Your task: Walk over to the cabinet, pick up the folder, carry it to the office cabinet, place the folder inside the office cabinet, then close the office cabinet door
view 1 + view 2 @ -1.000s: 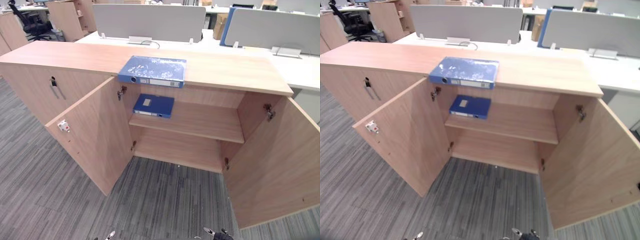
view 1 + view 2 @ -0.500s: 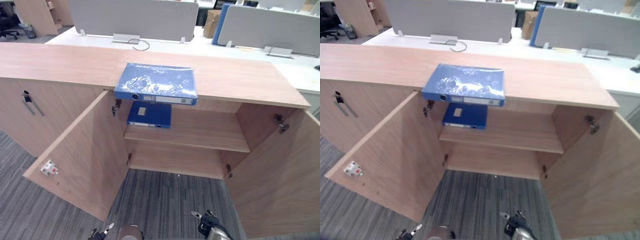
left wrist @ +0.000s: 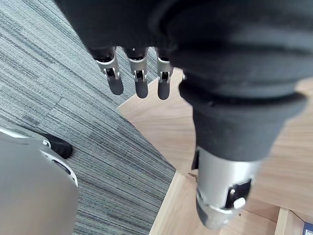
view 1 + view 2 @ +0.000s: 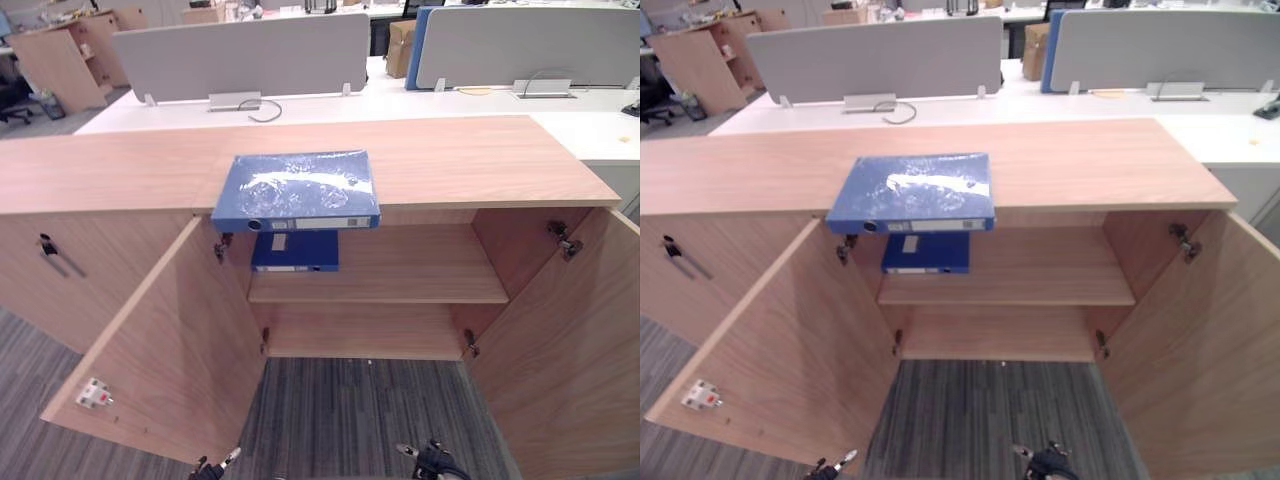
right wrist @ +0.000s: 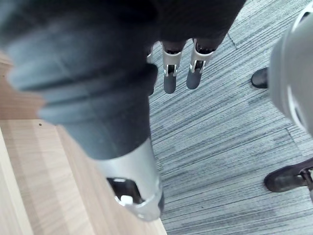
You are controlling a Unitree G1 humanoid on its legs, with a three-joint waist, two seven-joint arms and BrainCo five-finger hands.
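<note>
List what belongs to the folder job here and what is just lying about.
Job: folder lying on the open cabinet; left hand; right hand, both empty.
Lying about: second folder on the shelf; grey desk screens; cardboard box.

Blue folder (image 4: 296, 190) on cabinet top (image 4: 460, 160); second folder (image 4: 295, 251) on inner shelf (image 4: 420, 268).
</note>
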